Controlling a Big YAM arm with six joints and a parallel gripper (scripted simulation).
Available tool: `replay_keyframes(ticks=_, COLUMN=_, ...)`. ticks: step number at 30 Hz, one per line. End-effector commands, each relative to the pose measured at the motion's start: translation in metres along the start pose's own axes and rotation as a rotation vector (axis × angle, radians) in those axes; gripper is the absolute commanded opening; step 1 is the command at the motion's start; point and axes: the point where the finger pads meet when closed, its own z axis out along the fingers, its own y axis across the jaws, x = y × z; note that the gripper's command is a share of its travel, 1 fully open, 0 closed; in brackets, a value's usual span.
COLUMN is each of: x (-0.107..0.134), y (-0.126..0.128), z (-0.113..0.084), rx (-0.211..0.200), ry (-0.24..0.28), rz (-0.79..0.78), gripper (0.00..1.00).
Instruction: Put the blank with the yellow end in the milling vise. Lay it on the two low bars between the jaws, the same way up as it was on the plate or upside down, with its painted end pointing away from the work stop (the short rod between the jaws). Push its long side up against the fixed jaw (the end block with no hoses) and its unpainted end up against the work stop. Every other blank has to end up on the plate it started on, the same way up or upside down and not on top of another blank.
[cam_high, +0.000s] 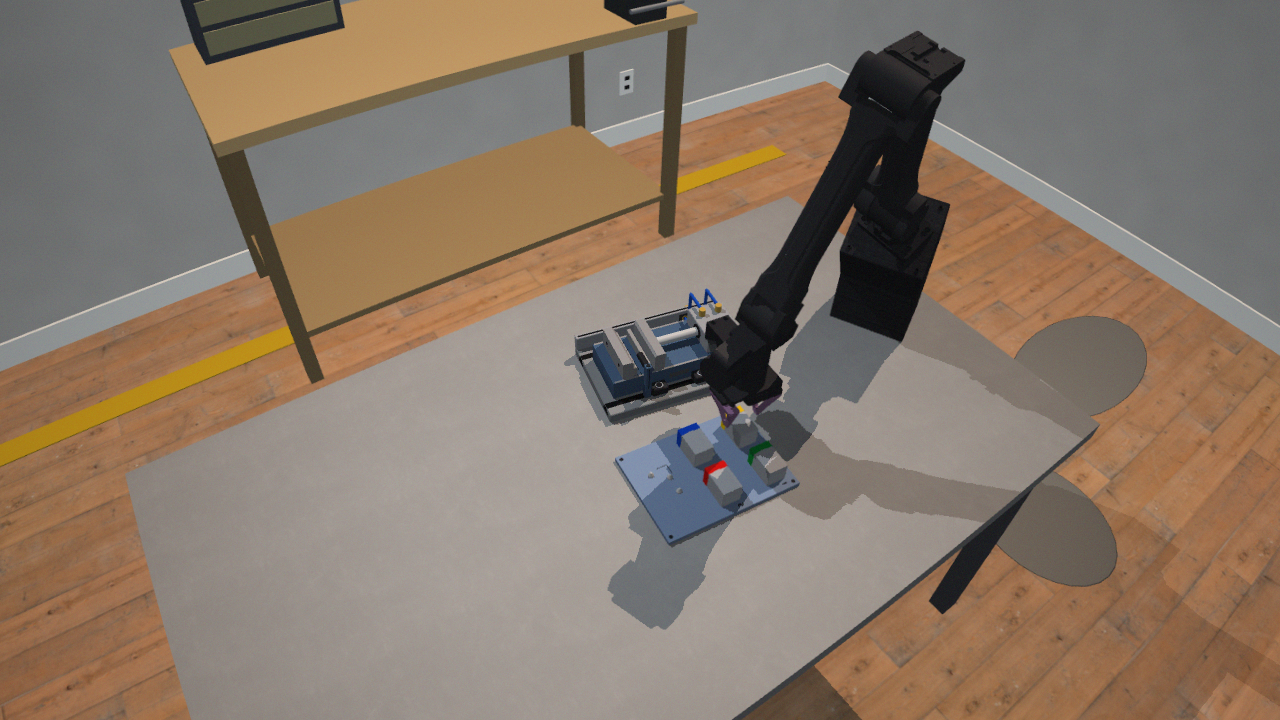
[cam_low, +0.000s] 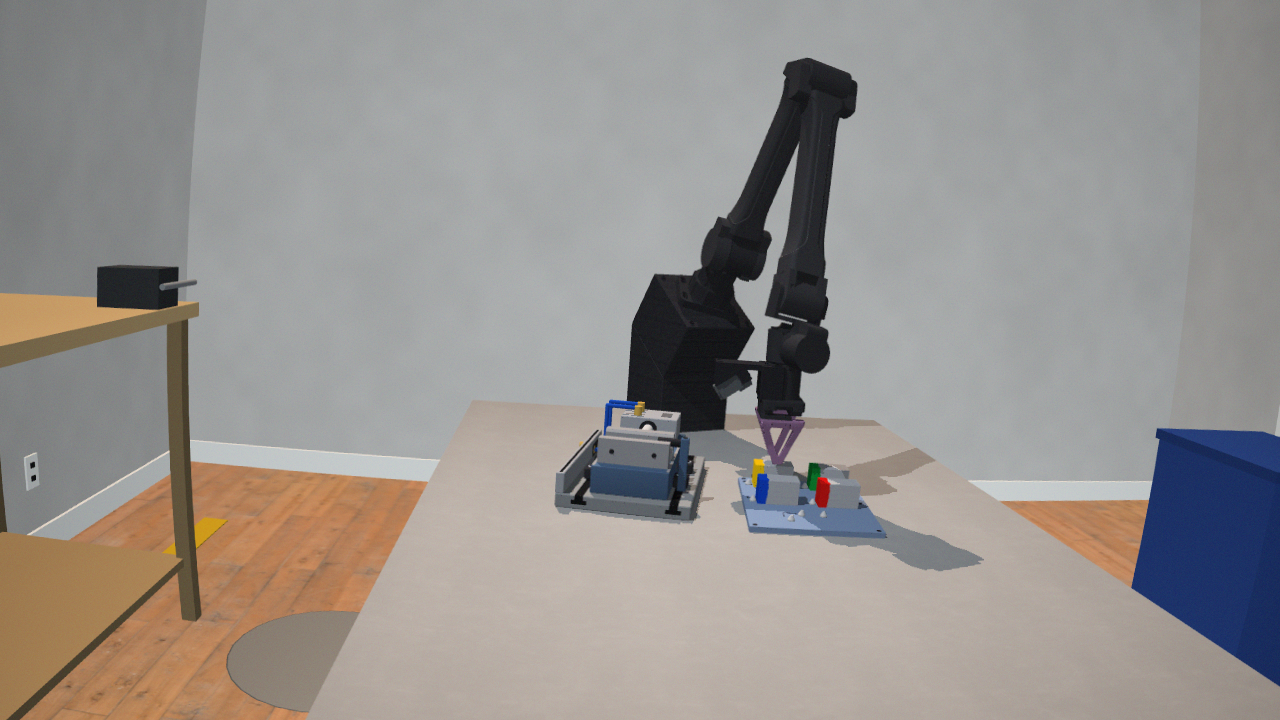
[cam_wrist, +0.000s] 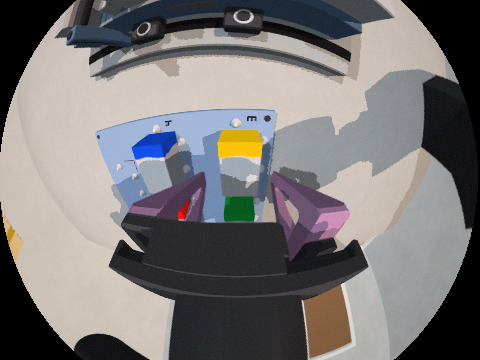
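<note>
The blank with the yellow end (cam_wrist: 240, 156) lies on the blue plate (cam_high: 702, 483), at the corner nearest the vise, with its painted end toward the vise. It also shows in the exterior view (cam_low: 760, 467). My gripper (cam_wrist: 238, 177) is open and points straight down over the blank's grey body, one purple finger on each side of it. The fingertips (cam_low: 779, 452) stand about level with the blank's top, and nothing is held. The milling vise (cam_high: 635, 355) stands just beyond the plate with its jaws apart; its inside is mostly hidden.
Three other blanks lie on the plate: blue-ended (cam_high: 693, 443), red-ended (cam_high: 720, 479) and green-ended (cam_high: 765, 458), the green one right behind the yellow one. The arm's base (cam_high: 881, 268) stands at the table's far edge. A wooden shelf stands off the table.
</note>
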Motion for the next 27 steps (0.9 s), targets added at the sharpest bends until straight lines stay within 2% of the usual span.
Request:
replay_keyframes(ticks=1, x=-0.0033, y=-0.0029, z=0.006, rx=0.008, ry=-0.006, rz=0.007, gripper=0.64)
replay_keyframes(ticks=27, x=-0.0058, y=-0.0039, z=0.0058, rx=0.006, ry=-0.007, rz=0.007, gripper=0.64)
